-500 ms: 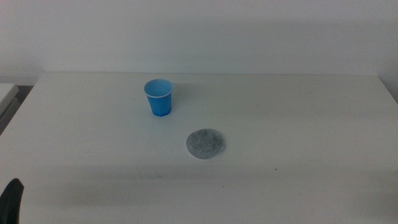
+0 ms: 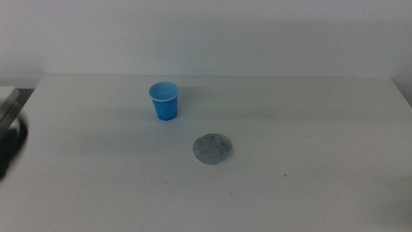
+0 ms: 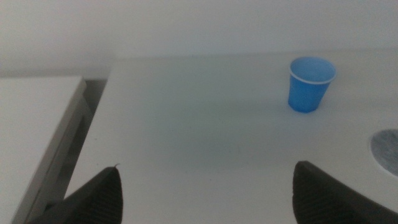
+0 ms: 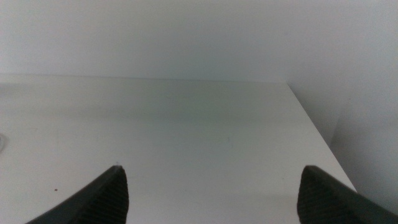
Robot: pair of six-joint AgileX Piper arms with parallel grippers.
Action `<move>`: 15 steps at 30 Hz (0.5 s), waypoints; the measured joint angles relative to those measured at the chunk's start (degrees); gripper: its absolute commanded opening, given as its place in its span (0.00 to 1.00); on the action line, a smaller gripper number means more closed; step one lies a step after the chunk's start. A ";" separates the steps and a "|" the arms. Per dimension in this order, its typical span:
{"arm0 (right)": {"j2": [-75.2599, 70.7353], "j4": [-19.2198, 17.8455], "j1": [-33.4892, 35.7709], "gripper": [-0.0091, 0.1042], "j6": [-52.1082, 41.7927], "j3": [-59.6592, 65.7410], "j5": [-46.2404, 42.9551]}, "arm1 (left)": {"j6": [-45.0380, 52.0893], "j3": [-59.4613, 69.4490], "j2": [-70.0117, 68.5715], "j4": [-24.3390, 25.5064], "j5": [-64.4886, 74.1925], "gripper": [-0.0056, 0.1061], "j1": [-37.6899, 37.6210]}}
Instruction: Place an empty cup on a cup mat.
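The blue cup (image 2: pixel 165 102) stands upright and empty on the white table, left of centre toward the back. The grey speckled cup mat (image 2: pixel 213 149) lies flat nearer the front, to the cup's right and apart from it. My left gripper (image 2: pixel 11 145) is a blurred dark shape at the table's left edge, far from both. In the left wrist view its jaws (image 3: pixel 206 169) stand wide open and empty, with the cup (image 3: pixel 310 84) ahead and the mat's edge (image 3: pixel 387 146) at the picture's border. My right gripper (image 4: pixel 211 169) is open and empty over bare table, out of the middle view.
The white table (image 2: pixel 309 129) ends at a white wall behind. A separate pale surface (image 3: pixel 37 124) sits beyond the table's left edge, across a dark gap. The table's right edge (image 4: pixel 317 137) shows in the right wrist view.
My left gripper has risen from the bottom left corner of the middle view to halfway up the left edge. The cup and mat have not moved.
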 measured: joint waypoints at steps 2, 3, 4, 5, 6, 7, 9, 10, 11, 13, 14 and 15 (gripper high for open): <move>0.00 0.00 0.00 0.90 0.00 0.00 0.00 | 0.00 -6.28 6.29 -0.66 3.88 0.89 0.00; 0.00 0.00 0.00 0.90 0.00 0.00 0.00 | 0.00 -9.66 9.67 -1.41 5.60 0.89 0.00; 0.00 0.00 0.00 0.90 0.00 0.00 0.00 | 0.29 -13.03 13.03 -1.87 7.23 0.89 0.00; 0.00 0.00 0.00 0.90 0.00 0.00 0.00 | 0.88 -16.39 15.71 -2.31 8.55 0.89 0.00; 0.00 0.00 0.00 0.90 0.00 0.00 0.00 | 1.74 -19.78 19.03 -2.95 10.19 0.89 0.00; 0.00 0.00 0.00 0.90 0.00 0.00 0.00 | 2.96 -23.16 22.36 -3.72 11.55 0.89 0.00; 0.00 0.00 0.00 0.90 0.00 0.00 0.00 | 5.41 -28.95 29.25 -5.20 13.02 0.89 -0.25; 0.00 0.00 0.00 0.90 0.00 0.00 0.00 | 5.90 -32.04 32.64 -5.47 13.81 0.89 -0.77; 0.00 0.00 0.00 0.90 0.00 0.00 0.00 | 6.01 -34.51 35.30 -5.46 14.57 0.89 -1.39; 0.00 0.00 0.00 0.90 0.00 0.00 0.00 | 4.26 -40.69 41.68 -4.27 18.02 0.89 -3.55; 0.00 0.00 0.00 0.90 0.00 0.00 0.00 | 2.94 -43.15 44.10 -3.34 19.49 0.89 -4.86; 0.00 0.00 0.00 0.90 0.00 0.00 0.00 | 1.29 -46.80 47.07 -1.96 21.14 0.89 -6.25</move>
